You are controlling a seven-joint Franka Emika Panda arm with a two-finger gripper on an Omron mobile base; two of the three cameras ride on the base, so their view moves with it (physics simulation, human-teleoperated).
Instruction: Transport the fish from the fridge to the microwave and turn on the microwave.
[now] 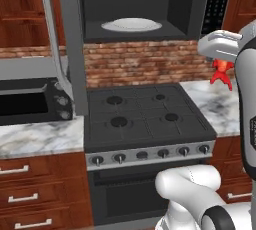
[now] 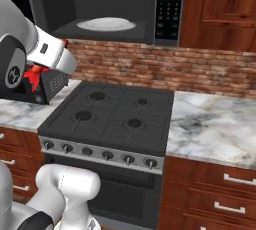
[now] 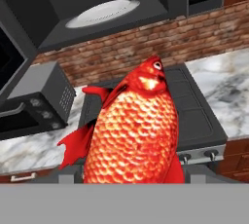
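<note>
Fish (image 3: 133, 135): glossy, scaled, red-orange, clamped in my pincer (image 1: 220, 66); below, black stove (image 1: 145, 116), marble counter (image 2: 215, 124), brick wall.

Even soft light, sharp render, no glare

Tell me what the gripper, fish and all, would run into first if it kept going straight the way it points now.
Probably the brick wall behind the stove, just under the open microwave. The hand view looks past the fish in the gripper toward those bricks. Depth is uncertain; aimed slightly higher, it would enter the cavity above the white plate.
</note>
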